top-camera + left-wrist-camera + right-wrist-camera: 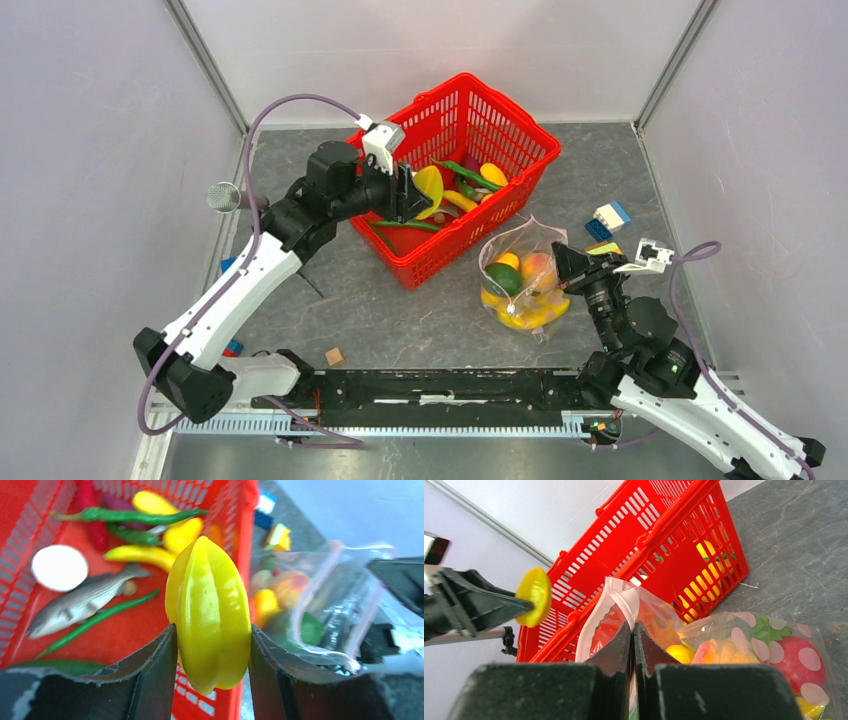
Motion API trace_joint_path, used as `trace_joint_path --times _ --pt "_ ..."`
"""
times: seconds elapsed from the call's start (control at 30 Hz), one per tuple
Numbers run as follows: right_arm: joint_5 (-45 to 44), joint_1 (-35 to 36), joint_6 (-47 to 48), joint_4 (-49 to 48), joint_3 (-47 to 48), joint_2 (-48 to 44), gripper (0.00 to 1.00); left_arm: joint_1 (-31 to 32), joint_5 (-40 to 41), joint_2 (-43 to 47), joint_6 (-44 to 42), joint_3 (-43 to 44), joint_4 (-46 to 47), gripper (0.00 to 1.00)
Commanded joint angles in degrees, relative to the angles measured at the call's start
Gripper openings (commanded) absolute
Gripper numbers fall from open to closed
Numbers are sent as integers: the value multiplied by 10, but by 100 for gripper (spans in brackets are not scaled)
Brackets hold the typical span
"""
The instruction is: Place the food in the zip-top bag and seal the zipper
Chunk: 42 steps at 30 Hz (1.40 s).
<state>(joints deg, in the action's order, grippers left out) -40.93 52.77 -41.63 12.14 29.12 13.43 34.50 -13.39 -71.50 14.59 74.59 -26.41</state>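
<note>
Item 1, L gripper (212,630): fingers clamped on both flanks of yellow star fruit (210,605). Fruit stands upright btwn the pads, held in air above red basket (455,92).
Item 2, R gripper (633,627): fingers pressed together, pinching mouth edge of zip-top bag (522,298). Mouth is propped up & faces the basket.
Item 3, zipper (623,600): pale strip looping up from the pinch, unsealed, mouth agape.
Bag location: on grey table (400,320), just right of basket's near corner, in front of R arm.
Bag contents: several food pcs in yellow, orange & green, plus a red one w/ green top (794,662). Exact types unclear thru plastic.
Basket contents (L wrist view): grey fish (80,602), white disc (59,567), long green pods (125,515), banana (142,555), other yellow & red pcs.
Misc on table: coloured bricks (608,220) just beyond bag on the right; small wooden cube (334,356) near L arm base.
</note>
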Motion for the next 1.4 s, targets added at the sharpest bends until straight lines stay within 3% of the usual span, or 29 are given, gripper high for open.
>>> trace_joint_path --times 0.0,0.33,0.57,0.9,1.17,1.27,1.37 --pt "23 2 13 -33 12 13 7 12 -140 20 14 -1 75 45" --pt "45 2 17 -42 17 30 6 144 -167 -36 -25 35 76 45" --pt "52 2 24 -45 22 30 6 203 -218 -96 -64 66 72 45" --pt "82 2 43 -66 23 31 6 216 -129 -175 -69 111 22 44" --pt "149 2 85 -98 47 46 6 234 -14 -214 -71 133 29 53" --pt "156 3 88 -99 54 46 6 238 -10 -222 -49 134 56 53" --pt "153 2 89 -103 51 38 6 239 -10 -228 -27 131 79 61"
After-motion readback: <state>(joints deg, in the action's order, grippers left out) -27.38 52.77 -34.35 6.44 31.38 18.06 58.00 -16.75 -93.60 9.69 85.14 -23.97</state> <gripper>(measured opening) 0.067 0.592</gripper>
